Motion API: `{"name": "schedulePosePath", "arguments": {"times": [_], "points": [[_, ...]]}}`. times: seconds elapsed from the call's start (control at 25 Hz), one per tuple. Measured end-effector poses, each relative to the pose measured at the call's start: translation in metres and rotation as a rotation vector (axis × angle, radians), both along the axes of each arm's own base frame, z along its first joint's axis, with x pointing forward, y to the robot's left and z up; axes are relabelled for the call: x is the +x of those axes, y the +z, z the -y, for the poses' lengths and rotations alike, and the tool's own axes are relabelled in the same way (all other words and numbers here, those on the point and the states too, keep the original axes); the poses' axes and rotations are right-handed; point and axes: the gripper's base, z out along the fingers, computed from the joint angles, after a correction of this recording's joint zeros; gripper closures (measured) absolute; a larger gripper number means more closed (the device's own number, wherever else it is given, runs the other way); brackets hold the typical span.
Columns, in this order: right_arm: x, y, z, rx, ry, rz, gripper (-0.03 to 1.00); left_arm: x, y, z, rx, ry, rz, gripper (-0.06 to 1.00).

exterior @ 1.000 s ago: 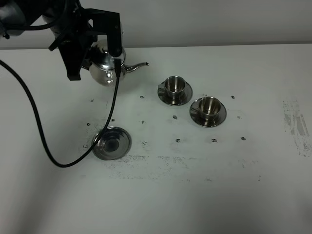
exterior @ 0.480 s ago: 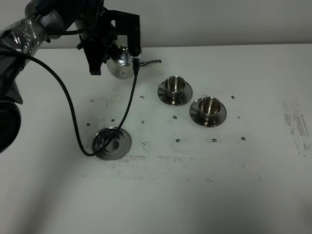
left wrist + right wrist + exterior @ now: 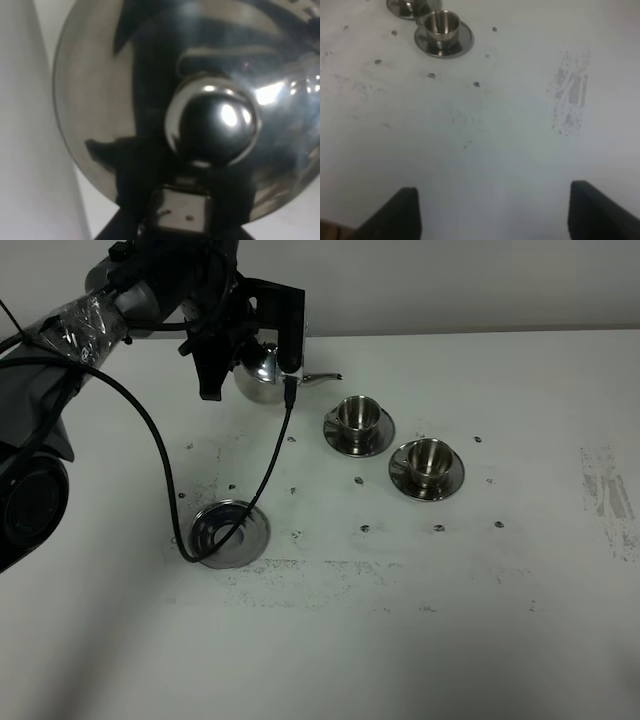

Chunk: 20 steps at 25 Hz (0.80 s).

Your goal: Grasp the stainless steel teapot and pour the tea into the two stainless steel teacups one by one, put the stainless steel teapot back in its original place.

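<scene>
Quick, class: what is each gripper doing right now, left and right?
Left gripper: closed, holding the stainless steel teapot.
Right gripper: open, holding nothing.

Lighting's pretty flat here: soft and even, no hard shadows anywhere. From the high camera the table (image 3: 420, 620) looks greyish and a bit dim, and it gets darker toward the near corner, well away from the left pincer (image 3: 250, 348). The teapot (image 3: 262, 378) right below that pincer shows small white glints, and the rest of it mirrors dark stuff. Left wrist camera is the rough one. The teapot sits so close under the pincer it's all mush, with bright glare spots on the lid knob (image 3: 212, 125). Right wrist view is pale and washed out ahead of the right pincer (image 3: 495, 215), whose fingers (image 3: 402, 212) are dark blurry blobs.
</scene>
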Motion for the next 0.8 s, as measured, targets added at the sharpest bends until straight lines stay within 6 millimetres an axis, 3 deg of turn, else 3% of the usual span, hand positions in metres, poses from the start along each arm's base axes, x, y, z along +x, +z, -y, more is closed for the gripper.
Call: {"name": "schedulePosePath", "arguments": {"times": [0.8], "points": [[0.000, 0.000, 0.000, 0.000, 0.000, 0.000, 0.38, 0.004, -0.014, 0.013, 0.078, -0.061, 0.058, 0.77]]}}
